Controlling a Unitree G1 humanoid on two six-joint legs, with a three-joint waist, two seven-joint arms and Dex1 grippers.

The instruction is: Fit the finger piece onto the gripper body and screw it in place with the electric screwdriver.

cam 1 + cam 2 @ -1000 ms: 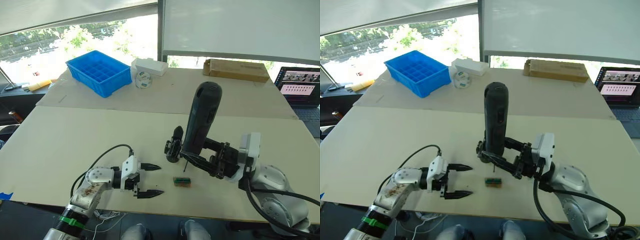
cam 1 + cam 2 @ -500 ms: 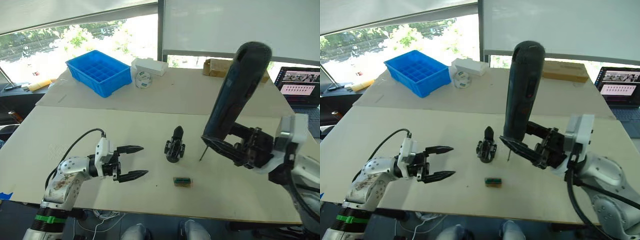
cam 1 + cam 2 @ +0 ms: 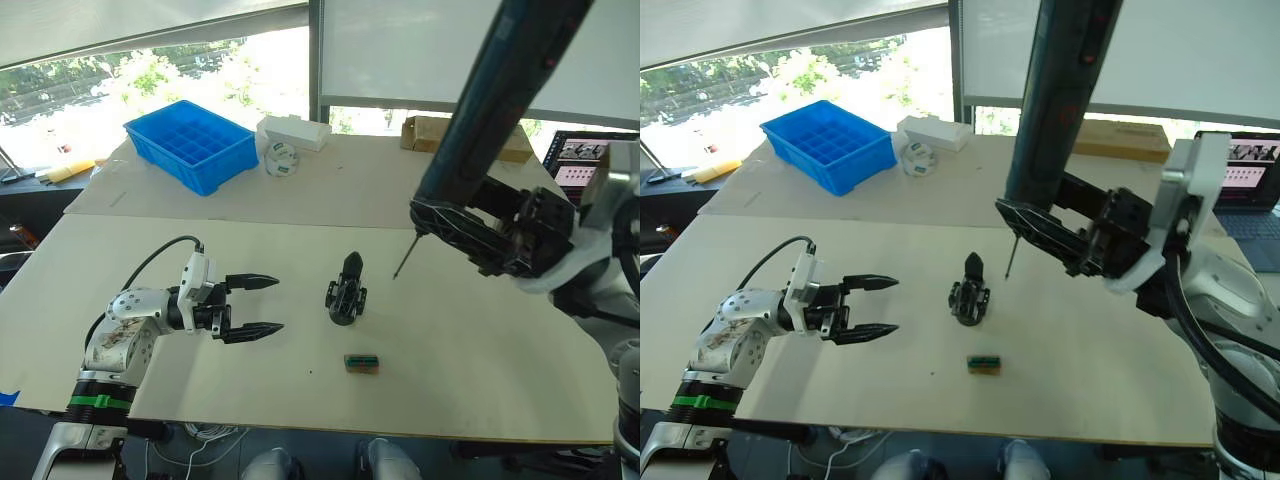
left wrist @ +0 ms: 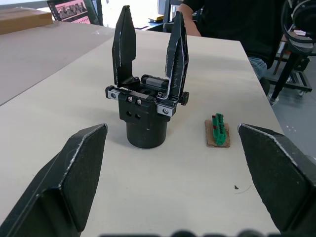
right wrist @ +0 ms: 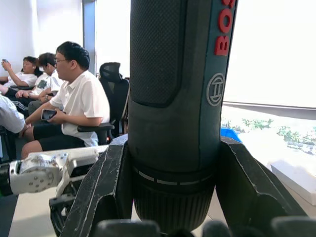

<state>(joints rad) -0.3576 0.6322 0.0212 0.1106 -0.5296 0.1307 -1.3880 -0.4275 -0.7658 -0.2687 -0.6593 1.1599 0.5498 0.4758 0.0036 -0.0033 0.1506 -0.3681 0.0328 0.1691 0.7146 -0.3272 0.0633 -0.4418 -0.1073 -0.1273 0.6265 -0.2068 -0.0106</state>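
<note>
the gripper body stands upright on the pale table, two black fingers pointing up from its squat base – the landmark for everything else. left of it, well apart, the left gripper hovers just over the table, fingers spread wide, empty, aimed toward the gripper body. to the right of it and raised above, the right gripper is clamped around the lower end of the electric screwdriver, held steeply upright, its thin bit pointing down in the air just right of the gripper body, not touching. nearer the robot than the gripper body lies a small green-topped block. a separate finger piece cannot be made out.
</note>
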